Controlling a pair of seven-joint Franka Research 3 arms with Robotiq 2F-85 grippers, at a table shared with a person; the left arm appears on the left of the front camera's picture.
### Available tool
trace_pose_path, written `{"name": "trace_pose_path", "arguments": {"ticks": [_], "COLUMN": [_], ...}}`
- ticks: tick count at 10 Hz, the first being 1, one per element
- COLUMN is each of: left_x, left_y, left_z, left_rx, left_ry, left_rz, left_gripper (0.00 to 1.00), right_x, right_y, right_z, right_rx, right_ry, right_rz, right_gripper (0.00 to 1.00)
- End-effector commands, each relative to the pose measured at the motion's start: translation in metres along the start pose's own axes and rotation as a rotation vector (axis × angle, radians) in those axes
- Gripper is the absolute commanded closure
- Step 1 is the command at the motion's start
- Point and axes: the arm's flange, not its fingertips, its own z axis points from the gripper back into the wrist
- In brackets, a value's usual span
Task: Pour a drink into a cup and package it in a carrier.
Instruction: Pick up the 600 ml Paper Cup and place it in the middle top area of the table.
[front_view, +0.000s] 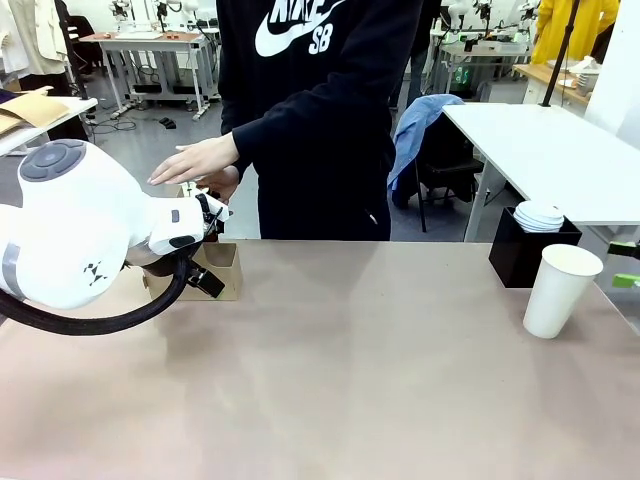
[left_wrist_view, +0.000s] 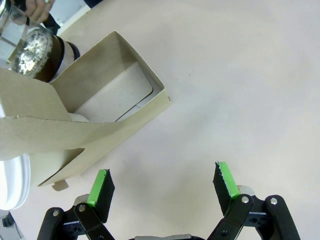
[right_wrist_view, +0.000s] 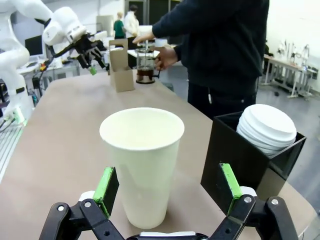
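Looking across a plain tan tabletop (front_view: 350, 370) that is lying bare through its middle, I am working in a busy workshop room with a grey floor, a white table (front_view: 550, 150) off to my right and a blue cloth (front_view: 420, 125) draped over a chair beside it. A person in a dark top is standing at the far side, holding one hand (front_view: 195, 160) flat above the far left corner. There the carrier (front_view: 222, 268) is sitting near the far edge, and my own left arm (front_view: 70, 225) is bulking in front of it and hiding most of it from the front. My left gripper (left_wrist_view: 162, 182) is hanging just beside the carrier's open cardboard wall with its fingers spread wide and pinching nothing. Beyond that wall the jug (right_wrist_view: 145, 60) is standing close by the carrier, the drink (right_wrist_view: 145, 75) sitting dark and low in it, and the person's other hand is resting at its handle. Over on my right side, my right gripper (right_wrist_view: 167, 184) is also standing with fingers wide apart, and the cup (right_wrist_view: 142, 165), white and upright, is rising just ahead of them, ungripped. Right beside the cup a black box (right_wrist_view: 240, 160) is holding a stack of white lids (right_wrist_view: 267, 127)
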Motion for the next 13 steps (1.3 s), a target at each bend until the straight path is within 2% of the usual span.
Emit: {"name": "trace_pose_path", "arguments": {"ticks": [1,4,5,13], "left_x": [0.000,0.000,0.000,0.000], "left_y": [0.001,0.001,0.001,0.001], "left_z": [0.000,0.000,0.000,0.000], "left_rx": [-0.001,-0.001,-0.001,-0.001], "left_ry": [0.000,0.000,0.000,0.000], "left_rz": [0.002,0.002,0.002,0.002], "left_gripper": [0.00,0.00,0.00,0.00], "right_x": [-0.013,-0.037,-0.010,-0.034], "right_y": [0.000,0.002,-0.003,-0.002], "right_z": [-0.011,-0.029,-0.022,-0.048], "right_rx": [0.024,0.088,0.052,0.149], "right_ry": [-0.046,-0.064,-0.038,-0.010], "right_rz": [0.054,-0.024,0.003,-0.084], "right_gripper": [0.00,0.00,0.00,0.00]}}
